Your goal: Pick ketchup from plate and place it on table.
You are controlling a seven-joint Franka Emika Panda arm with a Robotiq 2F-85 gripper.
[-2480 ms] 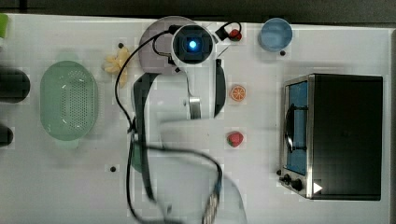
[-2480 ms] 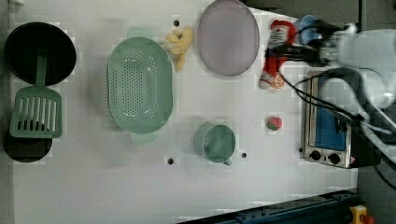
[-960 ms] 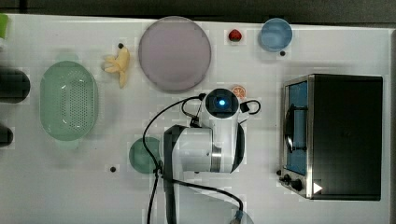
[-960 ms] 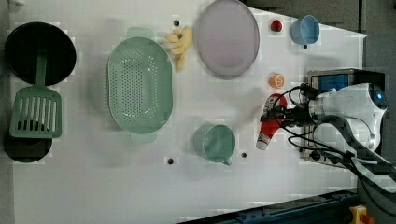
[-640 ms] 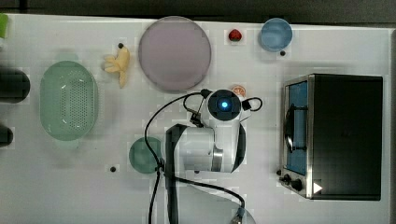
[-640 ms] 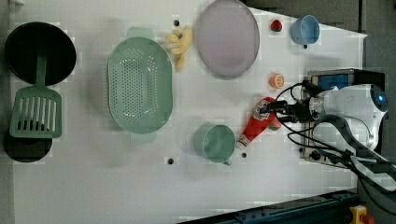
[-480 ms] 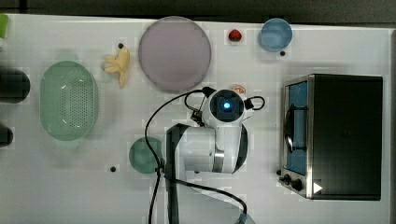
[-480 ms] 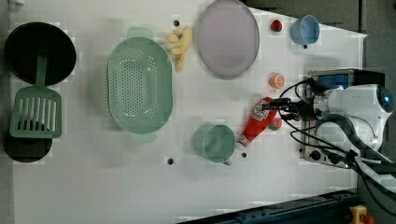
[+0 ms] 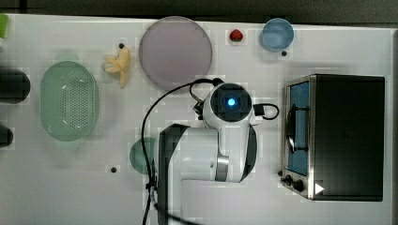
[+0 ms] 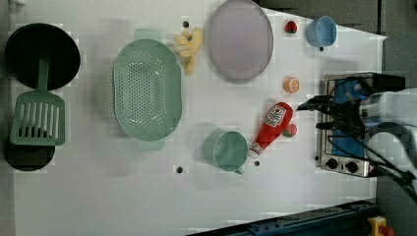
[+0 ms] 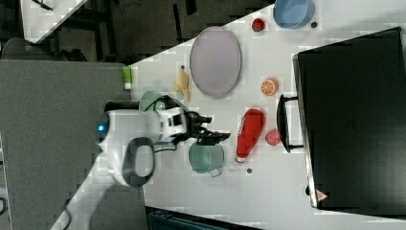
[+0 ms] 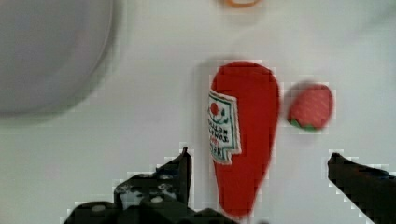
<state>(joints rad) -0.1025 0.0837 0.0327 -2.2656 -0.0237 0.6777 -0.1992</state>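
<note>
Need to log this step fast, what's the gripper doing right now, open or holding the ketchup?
Gripper: open, holding nothing; the ketchup lies on the table, well below the spread fingers.

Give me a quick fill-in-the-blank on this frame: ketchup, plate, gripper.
1. The ketchup lies on the ____, not on the plate.
2. The gripper is ____, its fingers well above the bottle without holding it.
3. In the left view, the bottle's white cap points toward the green ____.
4. The small red piece right beside the bottle is a ____.

Missing words: table; open; cup; strawberry
</note>
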